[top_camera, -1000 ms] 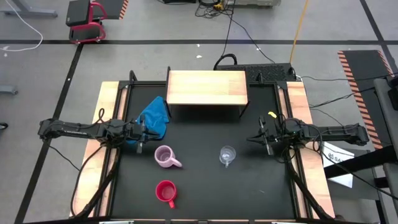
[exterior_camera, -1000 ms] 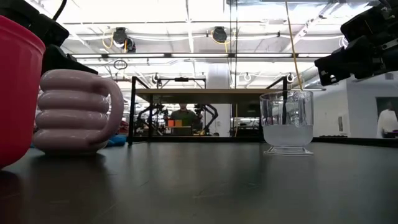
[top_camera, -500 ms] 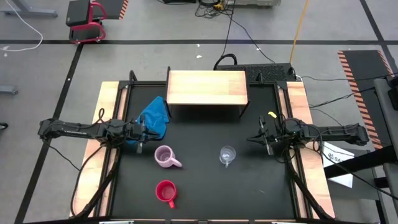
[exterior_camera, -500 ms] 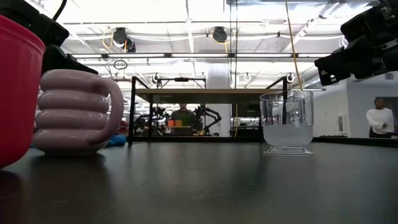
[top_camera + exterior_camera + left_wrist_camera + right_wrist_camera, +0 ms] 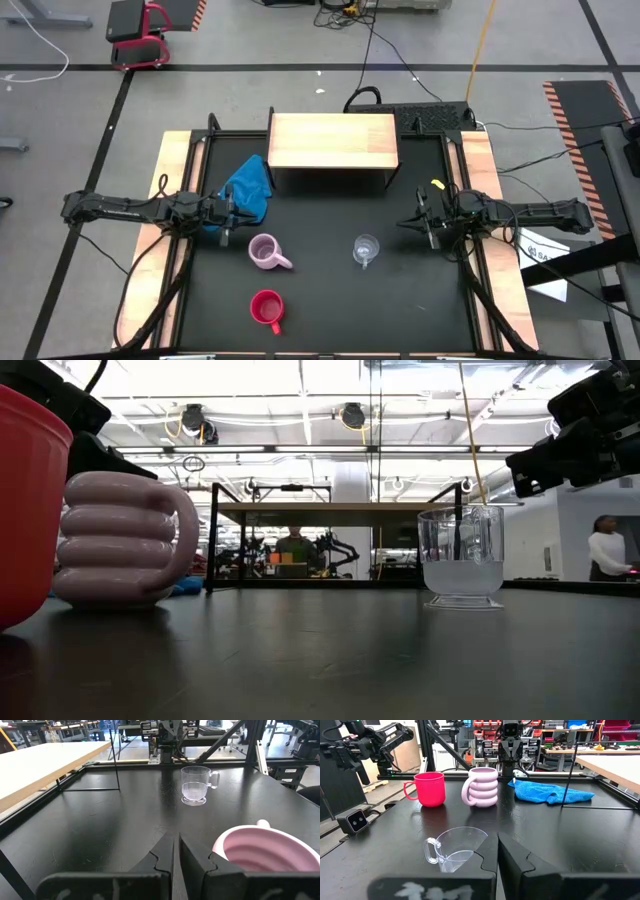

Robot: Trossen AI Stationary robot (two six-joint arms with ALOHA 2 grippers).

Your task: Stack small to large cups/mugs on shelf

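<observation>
The clear glass cup [image 5: 366, 249] stands just beside the pressed-together right gripper [image 5: 426, 225]; the ribbed lilac-pink mug [image 5: 264, 252] sits near the nearly closed, empty left gripper [image 5: 228, 212].

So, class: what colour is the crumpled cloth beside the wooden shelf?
Blue; the crumpled cloth shows best in the right wrist view.

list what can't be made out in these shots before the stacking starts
- Red mug, low view: cut off by the picture's left edge; its handle is out of sight.
- Lilac mug, left wrist view: hidden below by the gripper and cut by the right edge; only rim, inside and part of the handle show.
- Blue cloth, low view: almost all hidden behind the lilac mug.
- Space under the shelf, high view: covered by the board.
- Glass cup, high view: too small to read its handle.
</observation>
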